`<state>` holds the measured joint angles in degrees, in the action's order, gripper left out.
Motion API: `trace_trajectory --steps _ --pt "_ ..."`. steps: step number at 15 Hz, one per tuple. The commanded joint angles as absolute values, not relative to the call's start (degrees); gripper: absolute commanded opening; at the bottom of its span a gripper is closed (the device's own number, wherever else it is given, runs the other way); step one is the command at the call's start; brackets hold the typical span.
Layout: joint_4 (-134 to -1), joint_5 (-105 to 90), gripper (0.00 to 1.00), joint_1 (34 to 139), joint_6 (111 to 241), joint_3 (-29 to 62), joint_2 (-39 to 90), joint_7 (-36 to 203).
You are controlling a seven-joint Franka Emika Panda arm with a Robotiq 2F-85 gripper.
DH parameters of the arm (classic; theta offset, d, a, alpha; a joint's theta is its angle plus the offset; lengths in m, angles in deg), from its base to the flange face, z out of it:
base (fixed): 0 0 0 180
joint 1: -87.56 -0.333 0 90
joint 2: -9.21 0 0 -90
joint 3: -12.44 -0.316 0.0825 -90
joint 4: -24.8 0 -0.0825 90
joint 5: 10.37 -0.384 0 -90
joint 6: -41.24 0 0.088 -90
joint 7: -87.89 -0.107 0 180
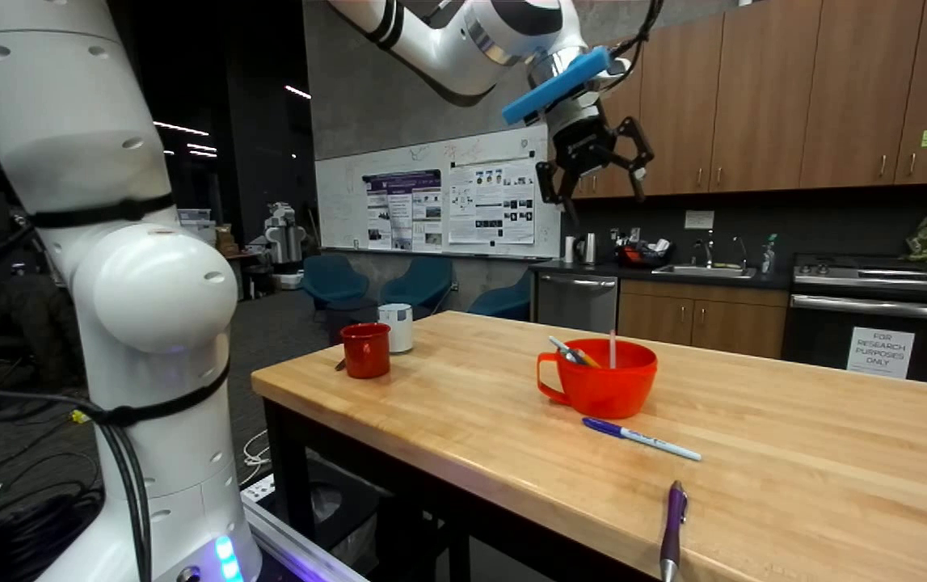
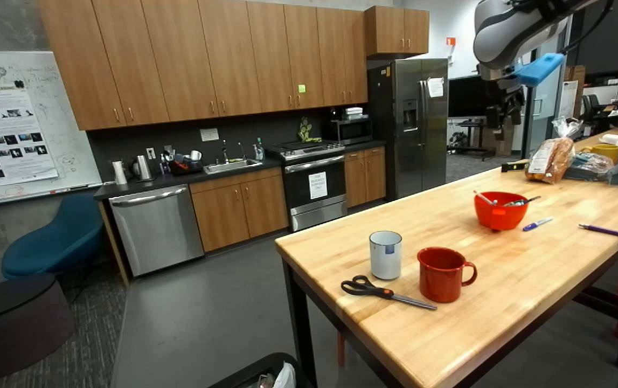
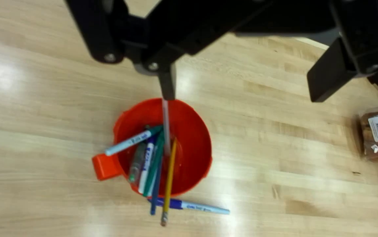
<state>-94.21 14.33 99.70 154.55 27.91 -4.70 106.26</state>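
The black 2-fingered gripper hangs well above the light wooden table in both exterior views, its fingers spread wide with nothing between them. Below it, nearer 1 finger in the wrist view, sits a bright red plastic bowl with a handle, between the table's 2 long edges. The step in hand looks like hovering over this bowl; reaching its contents would call for a sideways shift and a careful drop. Inside, a slim whitish stick, a yellow wooden pencil and several slim plastic markers crowd together, so a grasp could snag neighbours. A white marker with a blue cap lies just beside the bowl, and a purple pen with a silver tip by the nearer long edge. At the short end are a red metal mug, a white cup with a dark rim and black-handled scissors.
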Motion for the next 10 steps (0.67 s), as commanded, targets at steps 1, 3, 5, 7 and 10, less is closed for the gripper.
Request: trace_trajectory --steps 1,3,5,7,10 --pt "-92.28 12.47 1.00 102.63 155.00 32.98 -3.66 116.11" --pt "-91.48 11.18 1.00 104.04 154.68 35.96 -2.92 121.12" --pt "-91.18 8.33 1.00 104.93 153.75 38.70 -2.81 127.11" --pt "-91.56 5.36 1.00 105.89 153.17 40.78 -3.36 132.50" --pt "-93.22 4.69 1.00 107.90 155.04 42.60 -4.15 135.72"
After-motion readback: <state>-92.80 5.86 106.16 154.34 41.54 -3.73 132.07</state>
